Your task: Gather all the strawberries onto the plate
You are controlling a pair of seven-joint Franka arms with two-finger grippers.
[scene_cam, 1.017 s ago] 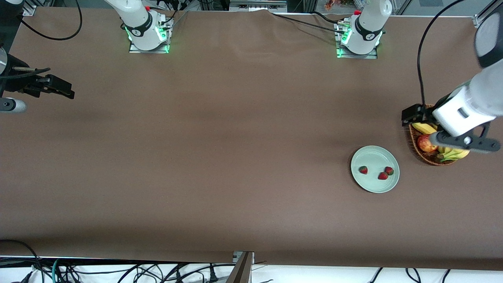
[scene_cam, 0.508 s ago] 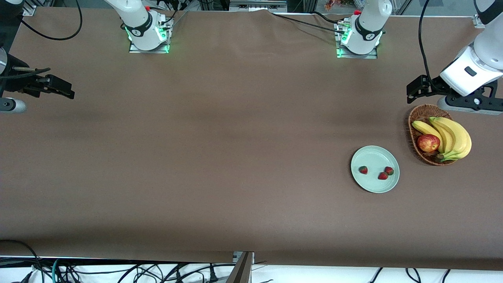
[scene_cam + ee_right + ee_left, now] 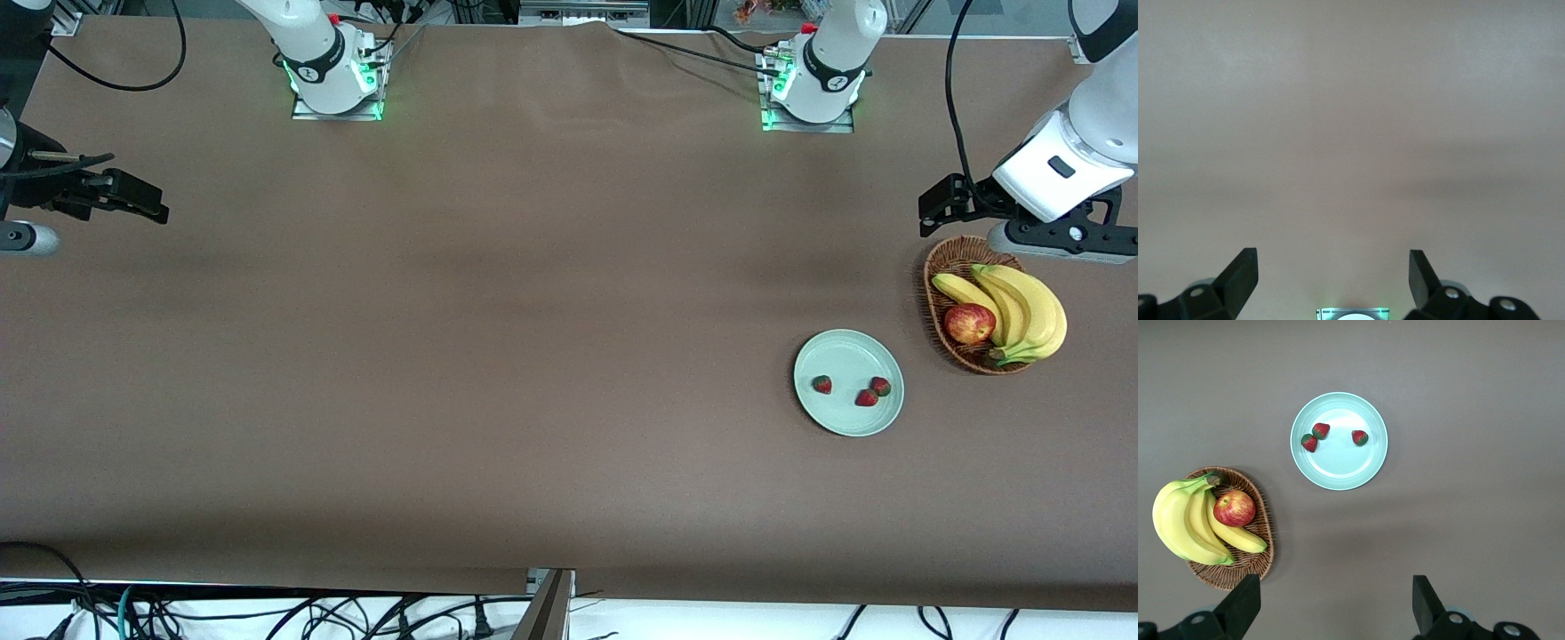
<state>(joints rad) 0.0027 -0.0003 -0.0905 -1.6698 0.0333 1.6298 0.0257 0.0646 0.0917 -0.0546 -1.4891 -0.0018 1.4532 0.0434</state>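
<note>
Three strawberries (image 3: 823,384) (image 3: 867,397) (image 3: 880,386) lie in the pale mint-green plate (image 3: 845,354), toward the left arm's end of the table. The left wrist view shows them in the plate (image 3: 1338,475) too: two close together (image 3: 1321,431) (image 3: 1309,443) and one apart (image 3: 1360,437). My left gripper (image 3: 942,206) (image 3: 1331,610) is open and empty, raised over the table beside the basket. My right gripper (image 3: 124,197) (image 3: 1331,283) is open and empty. It waits over bare table at the right arm's end.
A brown wicker basket (image 3: 944,260) (image 3: 1245,570) stands beside the plate, farther from the front camera, holding bananas (image 3: 1027,307) (image 3: 1181,523) and a red apple (image 3: 969,323) (image 3: 1235,509). The right arm's green-lit base (image 3: 1351,313) shows in the right wrist view. Cables hang along the near edge.
My left arm has swung off the basket, which it covered a second ago, toward the robots' side of the table, then nearly stopped. The strawberries, the plate and the right arm have not moved.
</note>
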